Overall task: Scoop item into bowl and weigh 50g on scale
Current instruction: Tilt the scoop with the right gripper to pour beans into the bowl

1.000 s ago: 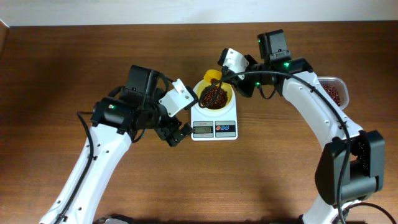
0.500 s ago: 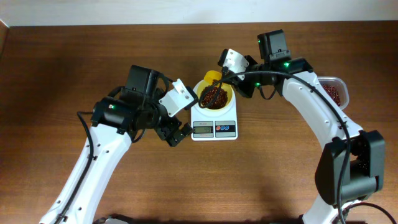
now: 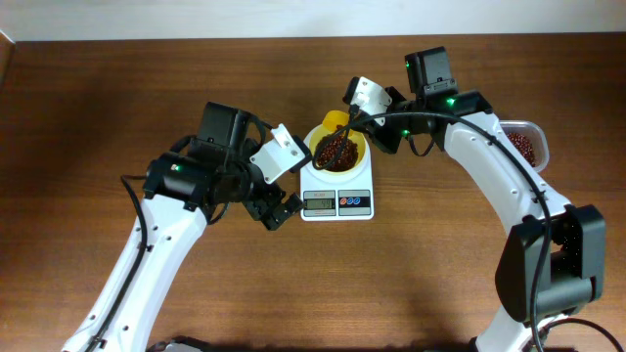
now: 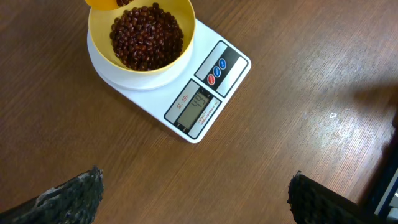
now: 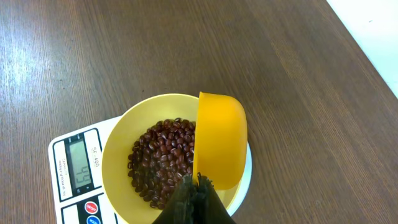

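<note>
The pale yellow bowl (image 3: 357,147) stands on the white scale (image 3: 337,186) and holds a heap of dark reddish-brown beans (image 3: 335,152). My right gripper (image 3: 354,117) is shut on the handle of a yellow scoop (image 5: 221,140). The scoop is tipped on its side over the bowl's (image 5: 118,155) back edge, above the beans (image 5: 161,155). The scale's (image 4: 236,59) display (image 4: 198,102) appears to read 49. My left gripper (image 3: 279,210) hangs open and holds nothing, above bare table to the left of the scale's front; its fingertips (image 4: 81,193) frame empty wood.
A clear plastic container (image 3: 523,145) with more beans sits at the right, behind my right arm. The wooden table's back edge runs along the top of the overhead view.
</note>
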Robot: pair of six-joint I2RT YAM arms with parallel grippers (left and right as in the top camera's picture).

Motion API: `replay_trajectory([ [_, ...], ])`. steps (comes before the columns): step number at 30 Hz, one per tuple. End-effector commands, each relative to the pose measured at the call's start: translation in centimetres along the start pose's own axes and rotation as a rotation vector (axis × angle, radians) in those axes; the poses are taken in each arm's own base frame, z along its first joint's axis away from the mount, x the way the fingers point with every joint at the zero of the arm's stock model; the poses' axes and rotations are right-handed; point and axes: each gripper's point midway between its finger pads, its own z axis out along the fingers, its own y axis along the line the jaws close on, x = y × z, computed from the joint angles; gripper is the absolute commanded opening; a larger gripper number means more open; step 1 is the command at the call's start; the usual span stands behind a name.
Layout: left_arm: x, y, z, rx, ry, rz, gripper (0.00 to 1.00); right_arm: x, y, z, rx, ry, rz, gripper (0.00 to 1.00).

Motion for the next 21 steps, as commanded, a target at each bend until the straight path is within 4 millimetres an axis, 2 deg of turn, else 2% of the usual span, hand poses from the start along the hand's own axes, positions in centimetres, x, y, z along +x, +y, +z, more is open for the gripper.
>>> replay_trajectory([
  [1,0.0,-0.3,-0.1,0.011,-0.009,-0.005,0.99,-1.0,-0.3,-0.6,0.02,-0.012,-0.023,0.04],
  [18,0.0,-0.3,-0.1,0.011,-0.009,-0.005,0.99,-0.9,-0.5,-0.7,0.024,-0.011,-0.009,0.04],
  [20,0.0,-0.3,-0.1,0.011,-0.009,-0.005,0.99,-0.2,-1.4,-0.9,0.062,0.019,-0.005,0.04],
  [21,0.0,-0.3,-0.1,0.011,-0.009,-0.005,0.99,-0.3,-1.2,-0.8,0.05,0.01,-0.003,0.04],
])
